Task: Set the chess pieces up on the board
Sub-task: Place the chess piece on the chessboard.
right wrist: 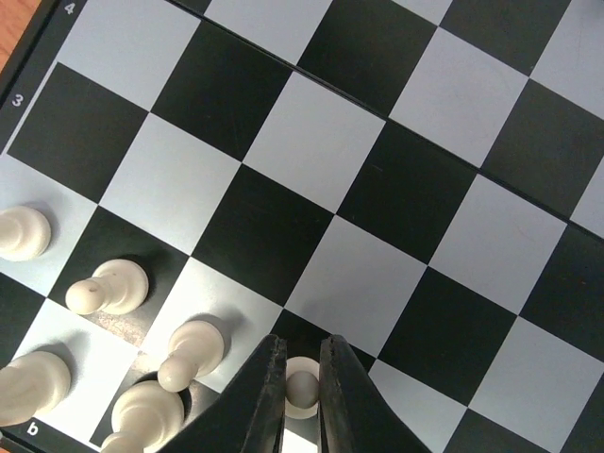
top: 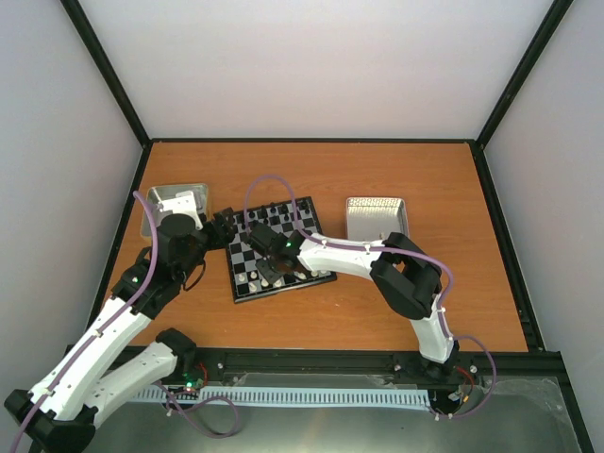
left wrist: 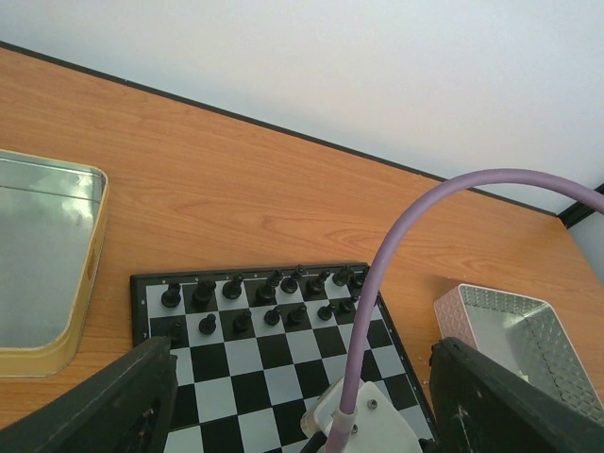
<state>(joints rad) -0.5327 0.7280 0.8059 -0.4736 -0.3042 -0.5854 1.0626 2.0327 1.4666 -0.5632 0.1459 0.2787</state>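
The chessboard (top: pixel 278 247) lies mid-table; it also shows in the left wrist view (left wrist: pixel 255 363) and fills the right wrist view (right wrist: pixel 359 189). Black figures (left wrist: pixel 274 302) fill its two far rows. My right gripper (right wrist: pixel 302 382) is shut on a cream-white pawn (right wrist: pixel 302 387) standing on a black square near the board's near edge. Several other cream-white pieces (right wrist: pixel 118 288) stand to its left. In the top view the right gripper (top: pixel 274 267) sits over the board's near part. My left gripper (top: pixel 226 229) hovers at the board's left edge, fingers (left wrist: pixel 132 401) wide apart and empty.
A silver metal tray (top: pixel 175 203) lies at the left behind the left arm, seen also in the left wrist view (left wrist: pixel 47 264). A second, textured tray (top: pixel 375 217) lies right of the board, also in the left wrist view (left wrist: pixel 510 330). A purple cable (left wrist: pixel 396 274) arcs over the board.
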